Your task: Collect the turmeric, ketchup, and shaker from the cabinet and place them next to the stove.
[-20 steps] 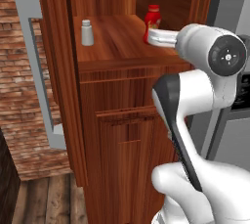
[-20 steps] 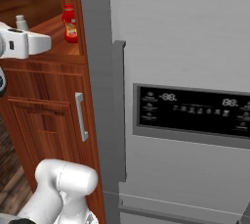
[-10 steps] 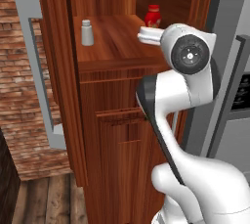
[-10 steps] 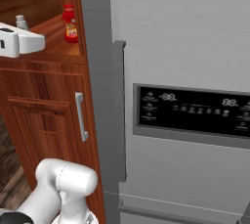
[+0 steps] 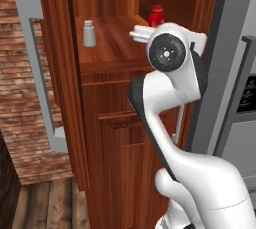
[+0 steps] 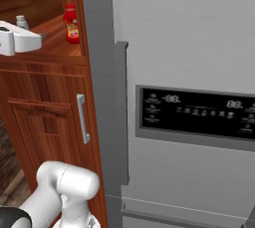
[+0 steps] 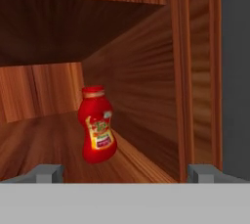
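Deep on the cabinet (image 5: 105, 118) shelf, at about eleven o'clock from the wide-apart, empty gripper (image 7: 126, 173), stands the ketchup (image 7: 96, 125) (shaker (image 5: 89, 33) well off to its side), probably light, slick, squeezable plastic, best pinched gently across its broad lower body.

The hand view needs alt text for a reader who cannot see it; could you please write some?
A red ketchup bottle with a yellowish label stands upright on the wooden shelf of the cabinet niche, close to its side wall. The open hand faces it, apart from it.
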Tool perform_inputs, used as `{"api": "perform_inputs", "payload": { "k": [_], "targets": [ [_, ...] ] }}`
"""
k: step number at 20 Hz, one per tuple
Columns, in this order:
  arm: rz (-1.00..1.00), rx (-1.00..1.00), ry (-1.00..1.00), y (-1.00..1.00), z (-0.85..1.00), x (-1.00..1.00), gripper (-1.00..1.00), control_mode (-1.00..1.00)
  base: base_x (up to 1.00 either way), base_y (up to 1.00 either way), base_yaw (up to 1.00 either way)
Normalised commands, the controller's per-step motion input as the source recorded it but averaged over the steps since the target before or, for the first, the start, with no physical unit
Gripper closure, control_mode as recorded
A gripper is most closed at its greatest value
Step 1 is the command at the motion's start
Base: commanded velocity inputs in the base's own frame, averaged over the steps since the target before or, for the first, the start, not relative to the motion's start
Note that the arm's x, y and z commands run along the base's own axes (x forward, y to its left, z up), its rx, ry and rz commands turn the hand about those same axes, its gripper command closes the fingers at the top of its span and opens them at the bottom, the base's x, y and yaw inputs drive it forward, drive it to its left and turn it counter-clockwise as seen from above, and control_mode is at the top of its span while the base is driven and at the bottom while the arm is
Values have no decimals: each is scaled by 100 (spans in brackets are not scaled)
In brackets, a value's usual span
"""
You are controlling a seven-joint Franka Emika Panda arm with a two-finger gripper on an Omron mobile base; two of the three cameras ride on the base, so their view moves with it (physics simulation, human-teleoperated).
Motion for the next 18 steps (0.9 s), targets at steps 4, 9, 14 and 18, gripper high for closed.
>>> {"api": "perform_inputs", "payload": {
  "k": [4, 9, 14, 18],
  "targets": [
    [0, 0, 0, 15, 0, 30, -100, -100, 0, 0, 0],
    [0, 0, 0, 10, 0, 25, -100, -100, 0, 0, 0],
    [0, 0, 0, 0, 0, 28, -100, -100, 0, 0, 0],
    [-1, 0, 0, 0, 0, 27, -100, -100, 0, 0, 0]
  ]
}}
